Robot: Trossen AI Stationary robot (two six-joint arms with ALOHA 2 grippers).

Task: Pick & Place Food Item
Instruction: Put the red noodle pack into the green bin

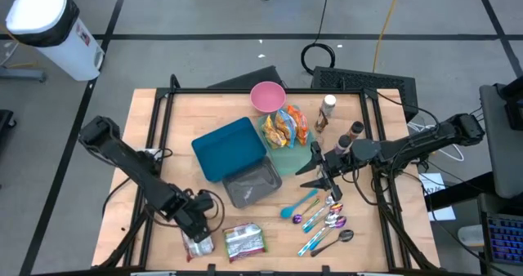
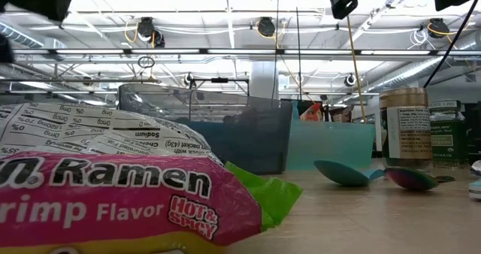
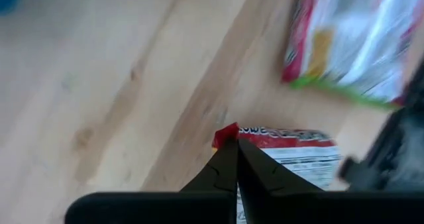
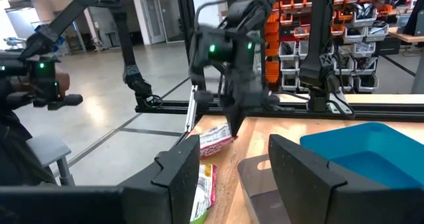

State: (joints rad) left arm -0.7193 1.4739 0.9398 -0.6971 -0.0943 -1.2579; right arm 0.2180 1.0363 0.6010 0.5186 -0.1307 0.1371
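The left gripper [image 1: 196, 231] is down at the near edge of the wooden table [image 1: 163, 137], its fingers pressed together on the red corner of a small food packet [image 1: 198, 245]. The left wrist view shows the two dark fingertips [image 3: 228, 159] meeting right at that red tip, so only the packet's edge is pinched, probably because a flat packet gives no other purchase. Just beside it lies a ramen packet [image 1: 244, 242] with a pink and green wrapper, not touched by either arm. Farther in, a grey tray [image 1: 252, 184] sits against a teal bin [image 1: 230, 148]; either looks a likely drop place, though the task does not say which. The right gripper [image 1: 321, 176] hangs above the middle of the table near the spoons [image 1: 323, 219] and spice jars [image 1: 343, 137], fingers partly apart and empty, apparently waiting clear of the left arm's path. With so thin a hold, the packet could slip out on lifting.
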